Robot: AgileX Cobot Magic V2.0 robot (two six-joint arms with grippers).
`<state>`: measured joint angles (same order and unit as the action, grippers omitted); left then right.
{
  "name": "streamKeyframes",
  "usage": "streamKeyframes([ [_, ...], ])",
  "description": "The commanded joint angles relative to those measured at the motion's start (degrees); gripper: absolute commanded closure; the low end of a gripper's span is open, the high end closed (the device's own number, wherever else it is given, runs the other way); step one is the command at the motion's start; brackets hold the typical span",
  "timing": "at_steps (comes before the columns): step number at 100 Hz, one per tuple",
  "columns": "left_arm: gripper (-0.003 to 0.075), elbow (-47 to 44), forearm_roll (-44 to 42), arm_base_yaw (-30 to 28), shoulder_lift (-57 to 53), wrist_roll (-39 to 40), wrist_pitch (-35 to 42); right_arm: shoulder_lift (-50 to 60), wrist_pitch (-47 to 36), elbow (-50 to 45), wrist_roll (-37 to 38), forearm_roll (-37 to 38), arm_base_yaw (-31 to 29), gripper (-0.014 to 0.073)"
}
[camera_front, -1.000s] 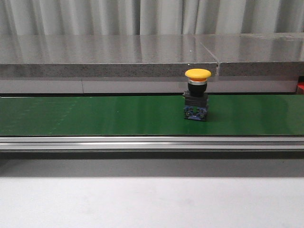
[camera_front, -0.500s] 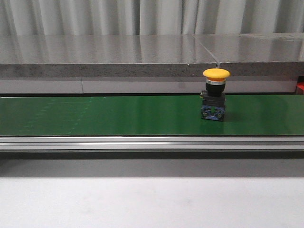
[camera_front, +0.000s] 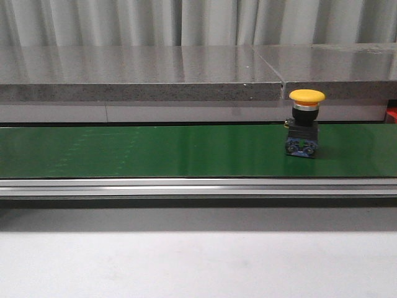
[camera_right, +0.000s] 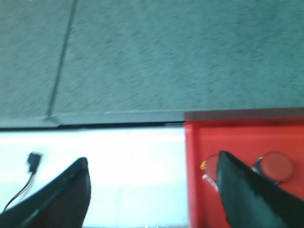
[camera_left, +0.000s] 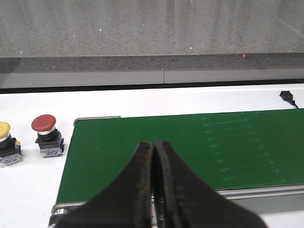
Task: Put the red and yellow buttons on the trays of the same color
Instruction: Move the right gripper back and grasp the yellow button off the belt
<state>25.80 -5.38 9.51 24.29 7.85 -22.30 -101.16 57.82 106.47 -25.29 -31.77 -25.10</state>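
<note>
Yellow button point(camera_front: 306, 123) moved rightward; end effector relation unclear.

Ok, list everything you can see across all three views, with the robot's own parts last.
yellow button: one, upright on the belt, right of centre in front view
conveyor belt: one, green, across the table
stone ledge: grey, behind the belt
red button: one, on the white table off the belt's end
second yellow button: one, beside the red button
red tray: one, holding red buttons, count unclear
black cable: one, on white table
left gripper: shut, above belt
right gripper: open, empty
</note>
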Motion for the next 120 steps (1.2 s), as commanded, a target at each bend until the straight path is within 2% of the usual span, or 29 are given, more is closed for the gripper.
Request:
streamKeyframes([
  [1,0.0739,1.48,-0.12,0.45,0.29,0.18,4.7,4.79,2.42,1.7,-0.88,-1.96,1.1,0.0043],
  [13,0.0739,1.48,-0.12,0.45,0.29,0.18,4.7,7.31,4.73,-0.07,-0.88,-1.96,3.06,0.0043],
  [23,0.0739,1.48,-0.12,0.45,0.29,0.18,4.7,10.38,3.94,-5.04,-1.21,-1.96,4.76,0.0043],
  [50,0.0739,1.48,-0.12,0.45,0.29,0.18,4.7,20.51,-4.07,-22.89,-7.11,-1.96,10.27,0.0043],
  [72,0.0739,1.48,-0.12,0.45,0.29,0.18,4.7,23.77,-9.26,-34.63,-14.07,-1.96,13.66,0.0043],
  [100,0.0739,1.48,-0.12,0.45,0.29,0.18,4.7,23.58,-16.91,-43.82,-16.8,-1.96,19.69,0.0043],
  [120,0.0739,1.48,-0.12,0.45,0.29,0.18,4.7,23.51,-21.31,-46.33,-17.44,-1.96,21.85,0.0043],
])
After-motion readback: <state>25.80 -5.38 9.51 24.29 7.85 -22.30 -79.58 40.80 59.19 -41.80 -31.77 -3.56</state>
